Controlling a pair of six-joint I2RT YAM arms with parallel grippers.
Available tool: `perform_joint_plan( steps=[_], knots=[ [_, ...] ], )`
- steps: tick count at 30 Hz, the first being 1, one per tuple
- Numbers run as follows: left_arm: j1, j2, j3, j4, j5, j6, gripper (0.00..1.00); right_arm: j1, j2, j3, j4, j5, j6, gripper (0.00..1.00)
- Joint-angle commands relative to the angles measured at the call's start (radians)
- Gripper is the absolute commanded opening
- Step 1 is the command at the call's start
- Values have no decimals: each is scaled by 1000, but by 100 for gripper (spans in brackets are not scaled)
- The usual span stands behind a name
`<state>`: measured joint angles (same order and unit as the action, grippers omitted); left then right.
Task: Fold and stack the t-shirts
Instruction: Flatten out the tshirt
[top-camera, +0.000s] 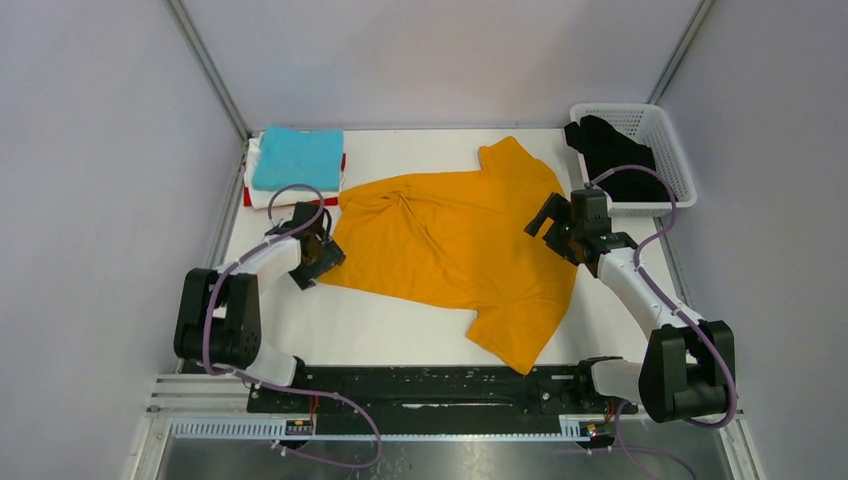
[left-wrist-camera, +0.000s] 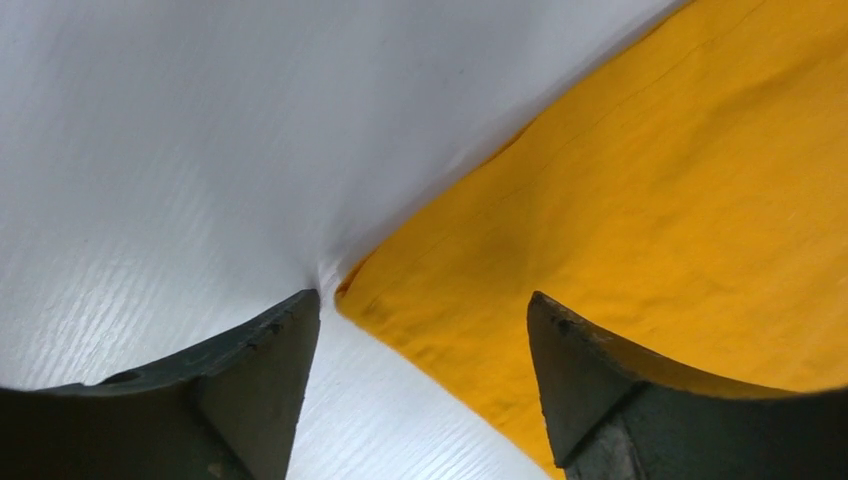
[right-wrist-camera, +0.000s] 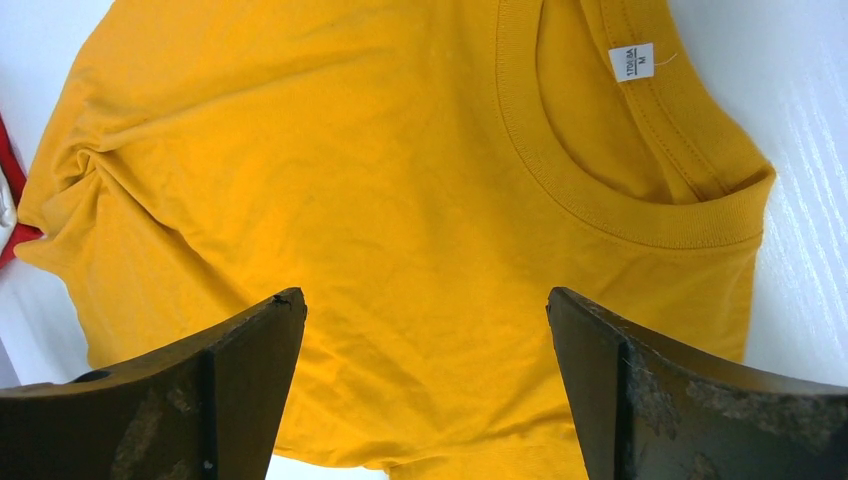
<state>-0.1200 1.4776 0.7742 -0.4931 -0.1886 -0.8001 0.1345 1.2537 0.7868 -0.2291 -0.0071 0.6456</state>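
Note:
A mustard-orange t-shirt lies spread flat in the middle of the white table, its ribbed collar towards the right. My left gripper is low at the shirt's left edge. Its jaws stand open, and a corner of the orange cloth reaches in between them. My right gripper hangs open above the shirt's right side, just short of the collar, nothing held. Folded t-shirts are stacked at the back left: turquoise on top, white and red beneath.
A white lattice basket stands at the back right with black cloth in it. Grey walls close the table in on three sides. A size label shows inside the collar. Bare table lies left of the shirt.

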Motion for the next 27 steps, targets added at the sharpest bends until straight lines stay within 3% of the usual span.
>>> perform_joint_plan(
  steps=[1, 6, 8, 10, 20, 27],
  knots=[
    [1, 100, 71, 19, -24, -31, 71, -4, -2, 12, -6, 35, -1, 100],
    [0, 148, 120, -21, -42, -29, 44, -3, 4, 19, -29, 66, -8, 99],
    [1, 134, 113, -21, -35, -26, 26, -3, 0, 25, -47, 83, -9, 100],
    [1, 116, 100, -21, -40, -22, 1, -3, -4, 26, -59, 94, -8, 99],
    [1, -104, -32, -86, -104, -33, 0, 49, -84, 34, -243, 71, -26, 96],
    [1, -252, -138, -142, -119, -68, 0, 300, -185, -13, -510, 138, -52, 93]
  ],
)
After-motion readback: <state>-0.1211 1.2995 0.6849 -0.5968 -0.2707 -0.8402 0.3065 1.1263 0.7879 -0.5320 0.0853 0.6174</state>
